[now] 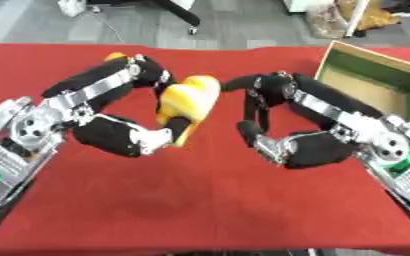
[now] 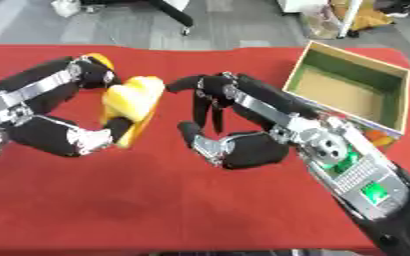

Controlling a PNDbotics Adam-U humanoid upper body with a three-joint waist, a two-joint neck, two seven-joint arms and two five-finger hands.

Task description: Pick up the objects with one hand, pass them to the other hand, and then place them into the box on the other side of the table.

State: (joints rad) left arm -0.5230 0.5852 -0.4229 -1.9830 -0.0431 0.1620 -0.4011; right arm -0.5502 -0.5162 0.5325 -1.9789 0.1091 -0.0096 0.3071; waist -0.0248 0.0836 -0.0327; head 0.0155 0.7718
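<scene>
A red-covered desk (image 1: 200, 200) fills the view. The open box (image 2: 353, 90) sits at its right, cut off in the left eye view. The left robot hand (image 1: 143, 107) grips a yellow object (image 1: 188, 102), shape unclear. The right robot hand (image 2: 222, 117) is beside it, fingers parted, empty.

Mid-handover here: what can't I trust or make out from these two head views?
- Yellow object: blurred, so its kind is unclear; left hand covers its lower left side in both views.
- Box: right edge cut off in the left eye view; near wall hides part of its floor.
- Right hand: contact with the object unclear.
</scene>
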